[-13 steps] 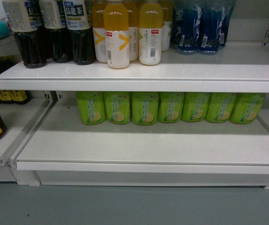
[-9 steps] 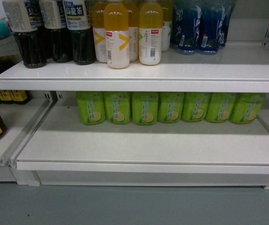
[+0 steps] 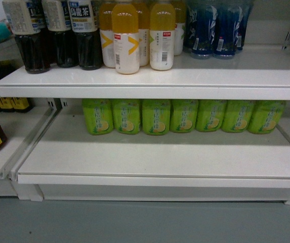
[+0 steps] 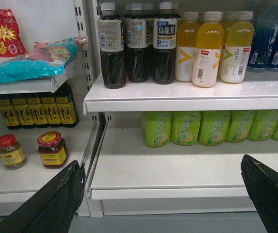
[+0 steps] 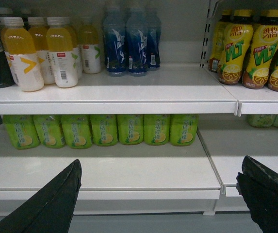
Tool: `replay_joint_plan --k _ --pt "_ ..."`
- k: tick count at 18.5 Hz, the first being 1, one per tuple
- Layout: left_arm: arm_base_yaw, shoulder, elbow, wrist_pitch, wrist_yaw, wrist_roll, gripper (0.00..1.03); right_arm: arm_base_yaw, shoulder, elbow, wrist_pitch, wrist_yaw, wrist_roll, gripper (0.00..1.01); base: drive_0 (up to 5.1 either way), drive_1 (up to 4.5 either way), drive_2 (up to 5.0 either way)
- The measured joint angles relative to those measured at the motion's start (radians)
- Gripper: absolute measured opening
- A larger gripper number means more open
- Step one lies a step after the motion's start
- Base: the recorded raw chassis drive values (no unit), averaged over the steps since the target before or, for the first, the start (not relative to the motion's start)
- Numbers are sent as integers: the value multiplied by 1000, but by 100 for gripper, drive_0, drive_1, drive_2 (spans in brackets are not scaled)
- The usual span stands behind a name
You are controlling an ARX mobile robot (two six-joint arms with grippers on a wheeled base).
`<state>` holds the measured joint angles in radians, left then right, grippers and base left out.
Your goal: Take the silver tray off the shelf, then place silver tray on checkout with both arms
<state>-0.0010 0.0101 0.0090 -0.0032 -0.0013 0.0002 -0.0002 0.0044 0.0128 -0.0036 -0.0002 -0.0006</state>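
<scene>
Nothing has moved since earlier; both the left gripper (image 4: 163, 194) and right gripper (image 5: 160, 194) gape empty before bottle-stocked shelves (image 3: 150, 76), with the silver tray unseen, though likely stiff and best held by opposite rims.

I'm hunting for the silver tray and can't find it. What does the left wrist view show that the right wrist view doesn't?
Only the left wrist view shows the red-lidded jars, the teal packets and the full row of dark tea bottles.

Only the right wrist view shows the yellow lemon-drink bottles on the neighbouring rack.

Both show the orange juice bottles, the blue bottles, the green bottles on the lower shelf, and wide-open gripper fingers. Neither shows the silver tray.
</scene>
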Motion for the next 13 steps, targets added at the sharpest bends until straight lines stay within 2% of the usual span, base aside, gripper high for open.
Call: replay_joint_plan --k 13 --pt "0 0 0 -1 2 0 98 0 0 0 1 0 -2 98 0 0 0"
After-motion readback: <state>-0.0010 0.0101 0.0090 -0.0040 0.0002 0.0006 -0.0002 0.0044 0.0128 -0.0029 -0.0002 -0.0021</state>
